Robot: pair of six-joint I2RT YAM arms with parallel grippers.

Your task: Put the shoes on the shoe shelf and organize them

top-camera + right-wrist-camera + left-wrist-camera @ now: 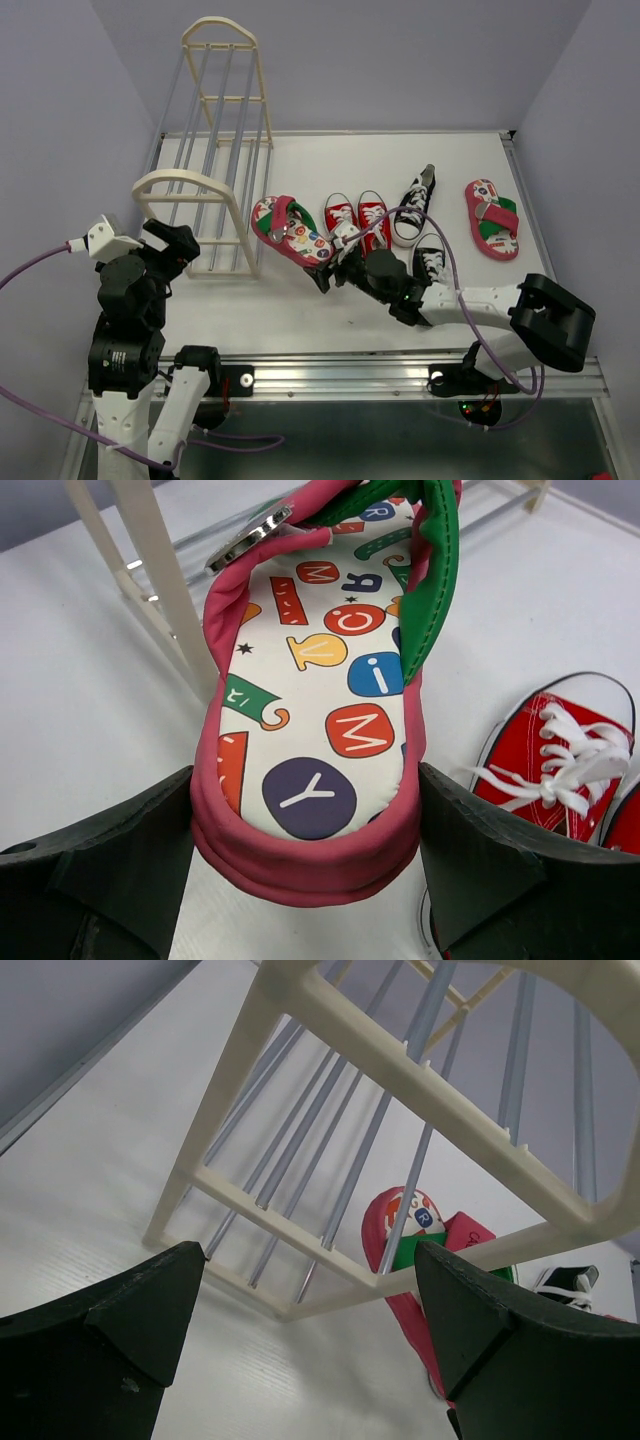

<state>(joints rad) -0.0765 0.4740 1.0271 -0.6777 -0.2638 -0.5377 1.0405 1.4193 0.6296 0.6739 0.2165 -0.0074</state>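
While the left gripper (178, 243) sits spread open, holding nothing, just beside the near arched end of the tall cream shoe shelf with thin grey metal rails (215, 150), the right gripper (335, 265) is clenched on the heel of a red-pink letter-print flip-flop with green strap (288, 230), toe toward the shelf; that's the top view. Same view, on the white table (300, 315): pair of red sneakers with white laces (356, 212) just right of it, two black sneakers with white laces (418, 225) next, second matching flip-flop (492, 218) far right, well apart. Left wrist: fingers wide apart, shelf frame ahead, held flip-flop visible through the rails. Right wrist: both fingers press the flip-flop's pink heel edge; one red sneaker to the right, shelf frame upper left.
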